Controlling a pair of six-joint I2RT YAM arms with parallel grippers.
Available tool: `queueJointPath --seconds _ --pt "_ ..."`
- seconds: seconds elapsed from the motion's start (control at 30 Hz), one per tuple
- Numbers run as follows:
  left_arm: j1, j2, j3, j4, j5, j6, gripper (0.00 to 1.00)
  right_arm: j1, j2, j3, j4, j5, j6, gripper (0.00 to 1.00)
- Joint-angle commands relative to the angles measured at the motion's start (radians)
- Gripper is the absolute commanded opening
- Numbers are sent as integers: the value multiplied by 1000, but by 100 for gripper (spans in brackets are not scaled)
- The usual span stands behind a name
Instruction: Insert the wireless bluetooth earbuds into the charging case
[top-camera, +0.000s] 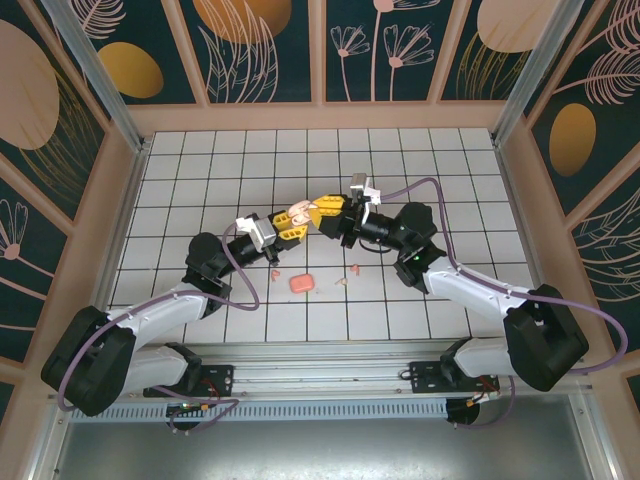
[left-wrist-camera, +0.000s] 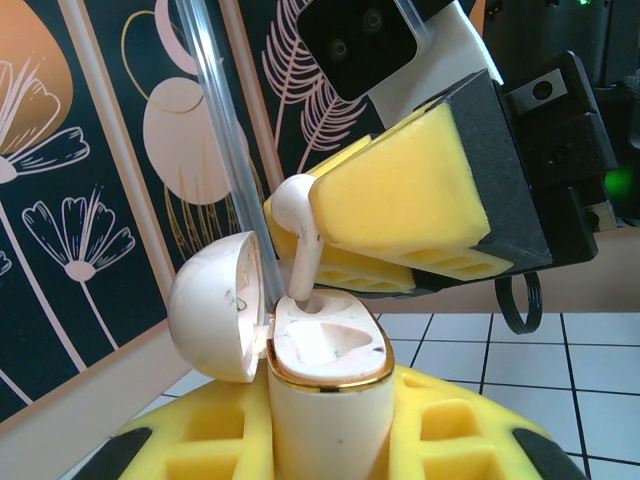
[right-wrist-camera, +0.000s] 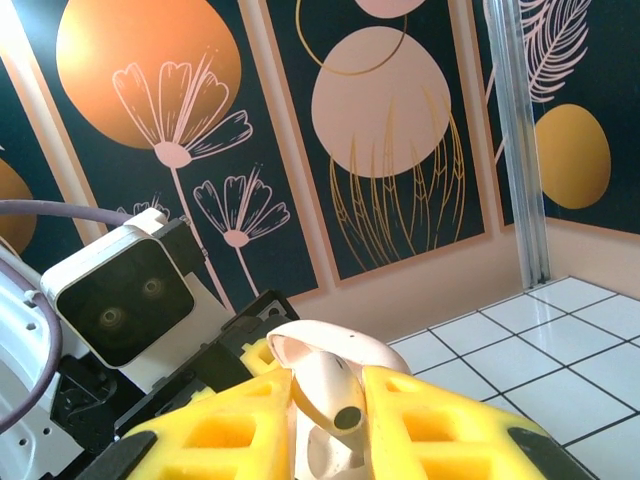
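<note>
You are looking down on a white tiled table (top-camera: 450, 200) walled in by dark floral panels. Your left arm (top-camera: 170, 310) and right arm (top-camera: 480, 290) both reach inward and meet above the middle of the table.

Your left gripper (top-camera: 288, 224) has its yellow foam fingers closed around the charging case (left-wrist-camera: 325, 400). It holds the case upright, lifted off the tiles. The case is cream-white with a gold rim. Its round lid (left-wrist-camera: 215, 305) is hinged open to the left in the left wrist view.

Your right gripper (left-wrist-camera: 390, 220) comes in from above the case, its yellow fingers pinched together on one white earbud (left-wrist-camera: 298, 215). In the right wrist view the earbud (right-wrist-camera: 325, 390) is squeezed between the two foam pads. The earbud hangs stem down. The tip of its stem sits at the mouth of the case's far socket in the left wrist view. You cannot tell whether it is fully seated.

On the table, near the arms' side, lies a coral-pink rounded box (top-camera: 301, 284). Tiny pale pink pieces lie near it: one to its left (top-camera: 275, 272) and two to its right (top-camera: 343, 281), too small to make out their shape.
</note>
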Motion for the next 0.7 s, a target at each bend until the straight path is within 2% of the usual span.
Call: queueJointPath --seconds 0.0,0.37,0.67 --pt "-12 -27 37 48 7 9 13 7 14 13 -27 -27 23 23" --pt "-12 -47 35 45 -6 16 13 1 -9 -4 -115 73 11 22" --pt "-13 -47 43 41 -5 22 13 -5 -11 4 -149 40 9 22"
